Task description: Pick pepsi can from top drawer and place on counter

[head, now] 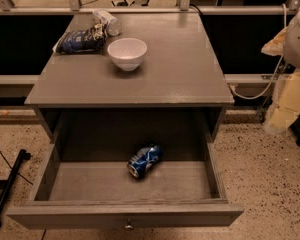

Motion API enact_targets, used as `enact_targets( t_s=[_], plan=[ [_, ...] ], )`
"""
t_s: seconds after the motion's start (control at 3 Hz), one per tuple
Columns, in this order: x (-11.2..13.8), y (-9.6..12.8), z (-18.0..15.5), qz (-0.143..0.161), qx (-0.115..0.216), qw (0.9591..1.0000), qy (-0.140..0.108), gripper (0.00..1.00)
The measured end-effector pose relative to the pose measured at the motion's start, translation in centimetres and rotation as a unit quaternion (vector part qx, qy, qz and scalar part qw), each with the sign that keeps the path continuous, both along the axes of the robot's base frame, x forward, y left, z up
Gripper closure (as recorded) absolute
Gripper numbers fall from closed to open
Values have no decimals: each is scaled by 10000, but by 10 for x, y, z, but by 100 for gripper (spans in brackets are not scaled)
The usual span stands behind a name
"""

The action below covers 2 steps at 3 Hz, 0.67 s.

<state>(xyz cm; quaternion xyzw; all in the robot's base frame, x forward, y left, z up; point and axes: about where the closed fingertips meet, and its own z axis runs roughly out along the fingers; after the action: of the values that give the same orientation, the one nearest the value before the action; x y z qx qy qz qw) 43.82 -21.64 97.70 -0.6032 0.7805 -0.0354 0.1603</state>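
Camera view: pepsi can [144,160] lies on its side on the floor of the open top drawer [125,216], approx. centre, clear of the walls. Looks light, thin, dented, slick; prob. rolls, crushes if squeezed hard. Take it across the body, mid-length, from above. Gripper in view, but can't tell its opening; it shows at right edge. Counter [180,69] has a white bowl [127,52] and a snack bag [80,40].
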Motion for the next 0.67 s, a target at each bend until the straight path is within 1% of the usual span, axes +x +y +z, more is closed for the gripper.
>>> enact_targets(
  t_s=[0.33, 0.67],
  plan=[
    [0, 0, 0, 0, 0, 10000, -1, 0],
    [8, 28, -7, 538, 146, 9984, 86, 0]
  ],
)
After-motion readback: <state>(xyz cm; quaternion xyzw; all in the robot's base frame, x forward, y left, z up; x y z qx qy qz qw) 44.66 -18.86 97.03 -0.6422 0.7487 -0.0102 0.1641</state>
